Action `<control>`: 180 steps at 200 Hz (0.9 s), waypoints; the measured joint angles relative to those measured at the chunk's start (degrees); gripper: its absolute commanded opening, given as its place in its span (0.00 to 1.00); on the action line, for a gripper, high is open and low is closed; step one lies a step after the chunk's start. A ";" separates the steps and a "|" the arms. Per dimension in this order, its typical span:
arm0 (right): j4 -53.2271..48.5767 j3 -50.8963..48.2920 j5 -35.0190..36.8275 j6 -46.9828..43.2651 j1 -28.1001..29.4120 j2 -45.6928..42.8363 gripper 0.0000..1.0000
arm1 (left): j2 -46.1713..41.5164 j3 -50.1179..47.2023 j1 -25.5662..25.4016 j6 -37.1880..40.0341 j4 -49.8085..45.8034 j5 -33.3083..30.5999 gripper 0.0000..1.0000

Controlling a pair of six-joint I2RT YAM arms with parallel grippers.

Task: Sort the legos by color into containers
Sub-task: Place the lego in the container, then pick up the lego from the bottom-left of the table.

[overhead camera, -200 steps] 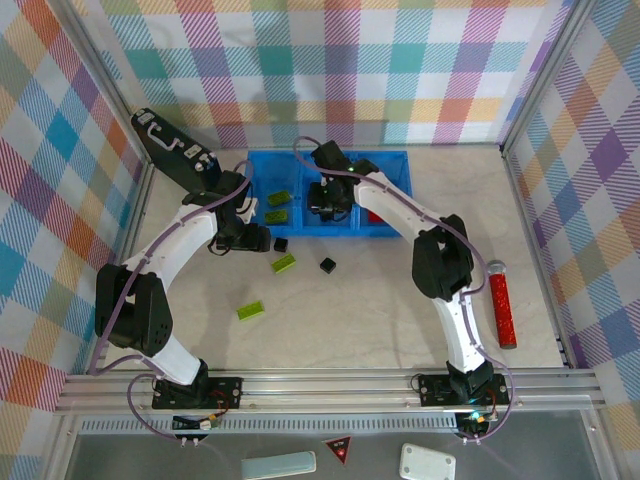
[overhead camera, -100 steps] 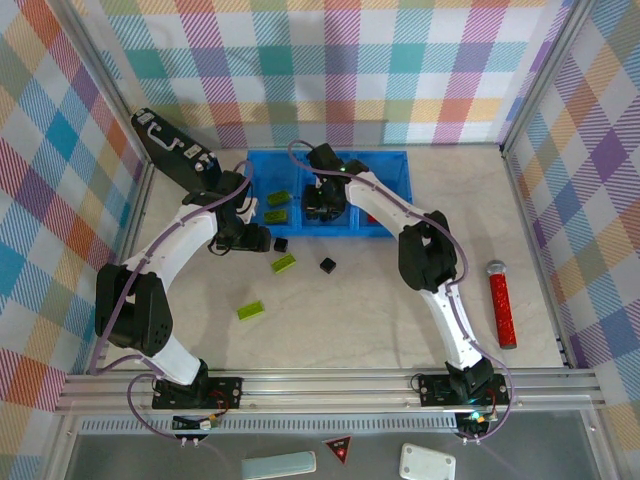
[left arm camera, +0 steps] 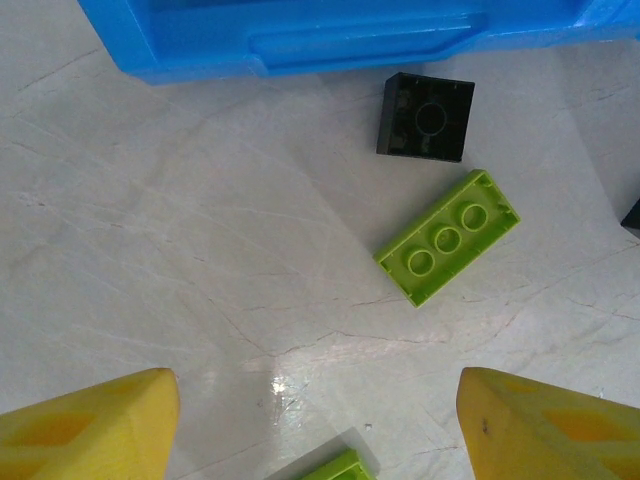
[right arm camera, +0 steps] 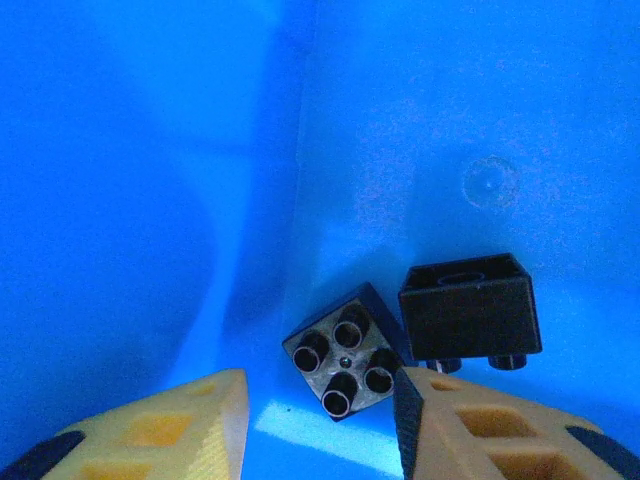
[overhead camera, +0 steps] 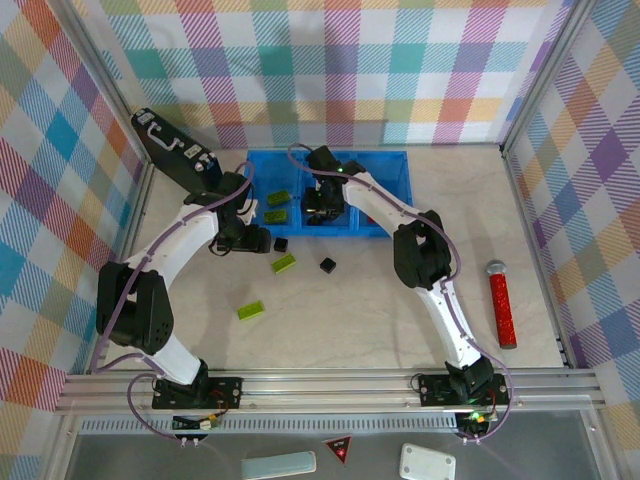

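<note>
Legos (overhead camera: 284,264) count for you: two green and two black loose on the table (overhead camera: 400,320), two green in the blue tray's (overhead camera: 390,156) left compartment, two black in its middle one. Your left gripper (left arm camera: 320,420) hovers wide apart over the table; your right gripper (right arm camera: 318,400) sits slightly apart around one black.

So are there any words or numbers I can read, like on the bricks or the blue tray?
No text here can be read.
Red triangle sign in front of the arm bases: there is a mark inside it, too small to read.
Green brick and black brick on the table: no lettering shows.
Blue tray: no label shows.
</note>
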 measured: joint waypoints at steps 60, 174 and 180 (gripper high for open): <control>-2.60 -2.14 0.28 -1.60 0.11 -3.72 0.46 | 0.00 0.00 0.00 -0.02 0.00 0.00 0.73; -2.99 -17.11 1.18 -2.56 5.20 -17.29 0.47 | 1.81 0.00 0.00 -0.04 0.00 -0.02 0.72; -3.10 -17.25 1.20 -2.56 5.77 -17.29 0.47 | 2.01 0.00 0.00 -0.04 0.00 -0.15 0.72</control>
